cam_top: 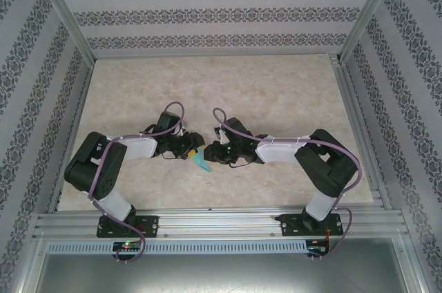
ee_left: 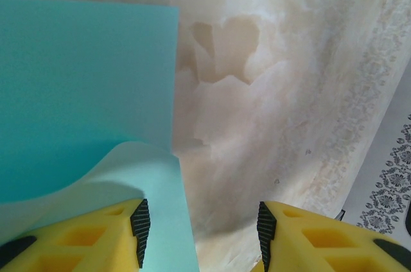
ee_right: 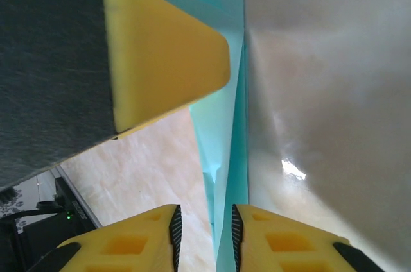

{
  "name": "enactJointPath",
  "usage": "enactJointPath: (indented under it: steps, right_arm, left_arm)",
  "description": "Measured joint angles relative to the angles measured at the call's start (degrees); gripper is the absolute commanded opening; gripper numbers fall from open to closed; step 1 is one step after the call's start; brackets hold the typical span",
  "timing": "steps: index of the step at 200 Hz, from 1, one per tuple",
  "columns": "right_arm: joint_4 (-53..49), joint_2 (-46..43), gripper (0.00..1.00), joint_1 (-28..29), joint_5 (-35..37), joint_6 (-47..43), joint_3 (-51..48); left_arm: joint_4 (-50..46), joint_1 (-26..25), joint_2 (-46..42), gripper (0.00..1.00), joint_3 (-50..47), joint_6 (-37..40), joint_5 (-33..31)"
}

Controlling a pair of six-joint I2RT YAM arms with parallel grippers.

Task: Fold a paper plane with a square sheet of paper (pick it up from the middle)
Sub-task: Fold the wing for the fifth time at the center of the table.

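**Claws meet over the paper at mid-table**

The folded turquoise sheet sits between both grippers, near the front of the marble table, with open room beyond. The left gripper gapes wide, a pale flap curling against one finger. The right gripper has fingers drawn close either side of the sheet's upright fold; clamped or not, can't tell.

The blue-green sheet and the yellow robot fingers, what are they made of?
The sheet looks like thin matte paper: one edge curls softly and it keeps a sharp fold. The left gripper's fingers look like hard, smooth yellow plastic with moulded hollows. Their black ridged pads may be rubber.
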Motion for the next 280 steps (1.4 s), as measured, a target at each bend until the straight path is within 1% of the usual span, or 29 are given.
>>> enactJointPath:
  steps: [28, 69, 77, 94, 101, 121, 147, 165, 193, 220, 250, 280]
  right_arm:
    - [0.5, 1.0, 0.32, 0.0, -0.5, 0.2, 0.0]
    - [2.2, 4.2, 0.21, 0.4, -2.2, 1.4, 0.0]
    - [2.4, 4.5, 0.18, 0.5, -2.7, 1.4, 0.0]
    - [3.2, 4.9, 0.17, 0.7, -3.5, 1.3, 0.0]
    - [3.6, 5.0, 0.12, 0.7, -3.8, 1.3, 0.0]
    - [4.4, 5.1, 0.06, 0.7, -4.2, 0.9, 0.0]
    - [4.5, 4.9, 0.05, 1.0, -2.9, -1.0, 0.0]
    - [4.0, 3.2, 0.04, 1.9, 0.4, -3.9, -0.8]
    - [0.1, -1.0, 0.04, 4.6, 6.9, -10.5, -0.6]
    - [-5.2, -1.7, 0.05, 6.8, 11.8, -15.9, 1.9]
    - [-7.1, -0.4, 0.05, 7.4, 13.6, -19.0, 2.9]
    - [-7.0, 1.2, 0.09, 8.3, 14.9, -20.3, 2.9]
  left_arm:
    - [0.0, 0.0, -0.1, 0.52, 0.0, 0.0, 0.0]
    - [0.0, 0.0, -0.3, 0.53, 0.0, 0.0, 0.0]
    - [0.0, 0.0, -0.5, 0.54, 0.0, -0.2, 0.0]
    - [-0.3, 0.0, -1.6, 0.55, 0.0, -0.3, 0.0]
    - [-0.6, 0.0, -2.1, 0.55, 0.0, -0.4, 0.0]
    - [-1.7, 0.0, -3.3, 0.57, 0.2, -0.4, 0.0]
    - [-2.9, 0.0, -4.3, 0.64, 0.2, -0.5, -0.2]
    - [-3.9, 0.0, -6.0, 0.68, 0.2, -0.6, -0.5]
    - [-5.4, 0.4, -9.3, 0.73, 0.3, -0.7, -0.9]
    - [-6.1, 0.5, -10.8, 0.74, 0.4, -0.7, -1.5]
    - [-7.2, 0.7, -10.9, 0.74, 0.4, -0.7, -2.2]
    - [-8.8, 0.7, -11.1, 0.75, 0.2, -0.7, -3.4]
